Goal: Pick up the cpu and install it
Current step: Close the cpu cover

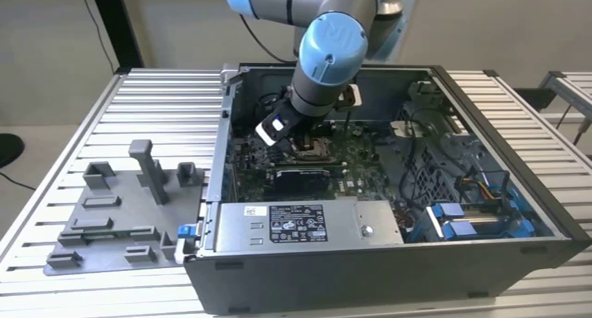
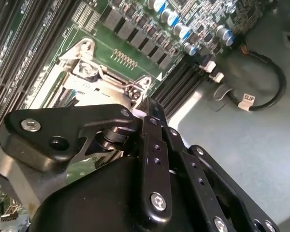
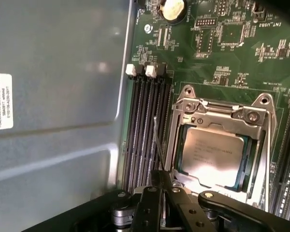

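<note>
Gripper [image 1: 298, 139] low over the motherboard [image 1: 356, 155] inside the open computer case [image 1: 518, 193].
Its fingers are closed; the cpu [image 3: 211, 153] sits in its socket frame [image 3: 217, 108], beside the memory slots [image 3: 142, 130].

- The ribbed metal tabletop [image 1: 138, 103] spans the frame.
- An open computer case [image 1: 389, 276] sits centre-right.
- A grey fixture tray [image 1: 111, 221] lies lower left.

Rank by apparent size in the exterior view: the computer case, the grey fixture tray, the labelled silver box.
1. Computer case, clearly largest.
2. Grey fixture tray on the exterior view's left.
3. Labelled silver box, close to the tray in apparent area, so this order is unsure.
</note>
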